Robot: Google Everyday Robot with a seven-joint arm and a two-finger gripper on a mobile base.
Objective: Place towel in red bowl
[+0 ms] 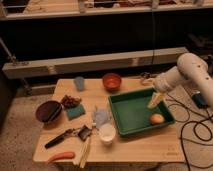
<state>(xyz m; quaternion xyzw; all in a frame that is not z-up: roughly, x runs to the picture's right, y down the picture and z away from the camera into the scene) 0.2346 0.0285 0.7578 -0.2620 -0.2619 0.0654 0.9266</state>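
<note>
The red bowl (pixel 112 81) stands at the back middle of the wooden table (pixel 145 145). A crumpled pale grey-blue towel (pixel 101 117) lies near the table's middle, just left of a green tray (pixel 131 111). My gripper (pixel 154 101) hangs from the white arm (pixel 190 70) on the right. It is over the right half of the green tray, well to the right of the towel and in front and to the right of the red bowl. It holds nothing that I can see.
An orange round object (pixel 157 119) lies in the tray. A dark maroon bowl (pixel 48 111), teal sponge (pixel 76 111), brown snack (pixel 70 101), grey cup (pixel 79 83), white cup (pixel 107 133), black-handled tool (pixel 60 139) and carrot (pixel 61 156) are on the table. Cables (pixel 197 130) run on the floor at the right.
</note>
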